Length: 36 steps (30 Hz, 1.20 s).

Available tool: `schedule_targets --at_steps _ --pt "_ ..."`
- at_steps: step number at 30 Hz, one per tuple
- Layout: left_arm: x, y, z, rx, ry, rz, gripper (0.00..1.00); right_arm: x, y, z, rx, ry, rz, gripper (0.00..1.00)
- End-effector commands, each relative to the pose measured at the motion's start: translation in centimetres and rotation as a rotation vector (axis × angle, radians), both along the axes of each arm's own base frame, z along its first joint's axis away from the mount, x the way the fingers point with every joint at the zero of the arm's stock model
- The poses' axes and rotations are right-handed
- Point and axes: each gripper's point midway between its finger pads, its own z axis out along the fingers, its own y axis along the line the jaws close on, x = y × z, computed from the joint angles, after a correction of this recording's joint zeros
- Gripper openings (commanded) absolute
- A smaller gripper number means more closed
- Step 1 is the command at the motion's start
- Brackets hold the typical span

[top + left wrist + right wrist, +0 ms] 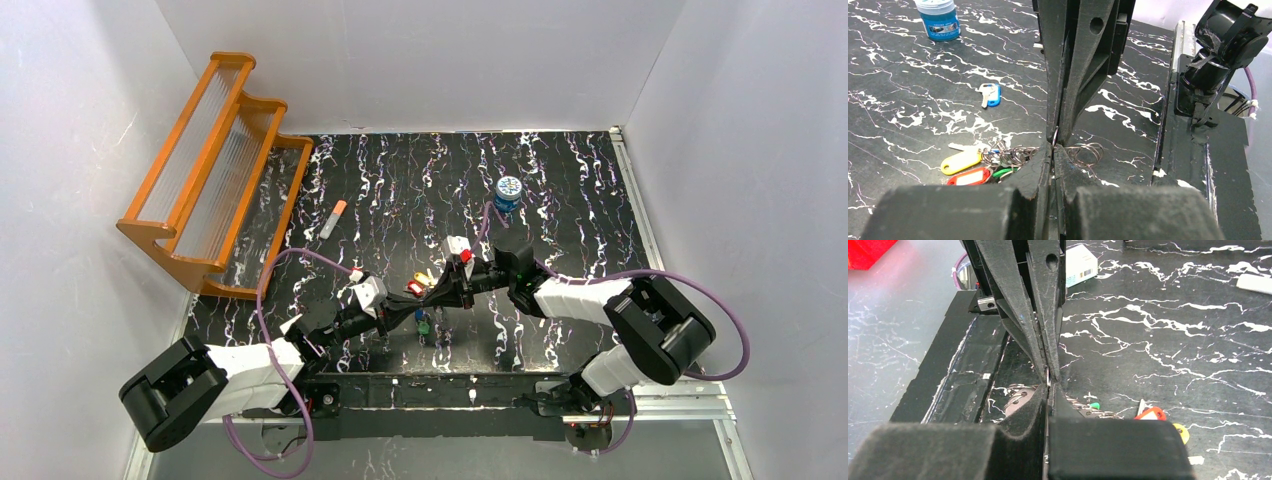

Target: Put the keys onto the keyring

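Note:
My left gripper [418,304] and right gripper [455,284] meet tip to tip over the middle of the mat. In the left wrist view the left gripper [1053,150] is shut on a thin metal ring [1055,136]. The right gripper [1048,390] is shut on the same ring [1047,376] from the other side. Thin wire loops [1008,155] lie on the mat below the tips, with a yellow tag [960,161], a red tag [968,177] and a green piece [1003,172]. A blue-headed key [990,95] lies apart on the mat. No pale cream oval keyring shows.
A small blue tin [508,192] stands at the back right. An orange-tipped white tube [333,218] lies at the back left. A wooden rack [215,170] fills the left edge. A green-headed key [423,326] lies just under the grippers. White walls enclose the mat.

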Motion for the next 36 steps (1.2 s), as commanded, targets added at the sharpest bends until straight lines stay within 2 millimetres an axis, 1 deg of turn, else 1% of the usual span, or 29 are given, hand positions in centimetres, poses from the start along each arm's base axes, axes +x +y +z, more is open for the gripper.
schedule_targets --at_steps 1,2,3,4,5,6,7,9,10,12,16,19,22,24,25,29,31,33,34,36 --pt "0.2 -0.6 2.0 -0.043 -0.046 -0.018 0.0 0.6 0.8 1.7 0.045 -0.048 0.019 0.01" --pt "0.2 -0.6 2.1 -0.046 -0.046 -0.015 0.0 0.6 0.8 1.7 0.043 -0.048 0.014 0.01" --pt "0.3 -0.6 2.2 -0.049 -0.045 -0.008 0.03 0.7 0.7 1.6 0.041 -0.049 0.008 0.01" --pt "0.5 -0.5 2.3 -0.054 -0.045 0.003 0.15 0.8 0.7 1.6 0.039 -0.052 0.0 0.01" --pt "0.6 -0.4 2.6 -0.059 -0.047 0.013 0.31 0.9 0.7 1.6 0.04 -0.057 -0.008 0.01" --pt "0.8 -0.3 2.9 -0.065 -0.049 0.026 0.42 1.0 0.6 1.8 0.042 -0.061 -0.017 0.01" --pt "1.0 -0.2 3.3 -0.073 -0.055 0.039 0.5 1.1 0.6 2.0 0.044 -0.065 -0.027 0.01" --pt "1.2 0.1 4.6 -0.098 -0.084 0.057 0.62 1.4 0.6 2.4 0.048 -0.079 -0.049 0.01" --pt "1.4 0.3 5.2 -0.104 -0.101 0.072 0.71 1.6 0.6 2.6 0.05 -0.083 -0.065 0.01" --pt "2.0 0.8 6.5 -0.117 -0.12 0.119 0.77 2.4 0.6 3.2 0.052 -0.084 -0.117 0.01" --pt "3.7 2.2 9.0 -0.113 -0.16 0.238 0.81 4.6 0.6 4.9 0.046 -0.086 -0.233 0.01" --pt "4.3 3.3 10.2 -0.096 -0.177 0.301 0.83 6.9 0.6 6.2 0.027 -0.087 -0.342 0.01" --pt "5.1 4.4 10.4 -0.045 -0.193 0.371 0.84 9.1 0.2 7.4 -0.003 -0.085 -0.447 0.01" --pt "5.4 4.8 10.1 -0.018 -0.185 0.393 0.84 10.8 -0.3 8.3 -0.009 -0.085 -0.528 0.01" --pt "5.5 4.8 9.7 -0.001 -0.179 0.395 0.84 12.1 -0.8 8.6 -0.008 -0.071 -0.592 0.01" --pt "5.8 4.2 7.9 0.072 -0.113 0.383 0.84 16.0 -3.2 9.0 -0.037 0.04 -0.783 0.01" --pt "5.8 3.5 7.0 0.097 -0.081 0.357 0.84 17.6 -4.7 9.1 -0.049 0.105 -0.85 0.01" --pt "5.8 2.6 6.0 0.126 -0.046 0.324 0.83 18.7 -6.0 9.3 -0.048 0.156 -0.895 0.01" --pt "5.3 1.6 5.7 0.136 -0.036 0.265 0.82 19.1 -6.6 9.5 -0.043 0.171 -0.915 0.01" --pt "5.2 0.2 4.5 0.17 -0.008 0.202 0.78 19.7 -8.0 10.1 -0.021 0.186 -0.956 0.01"
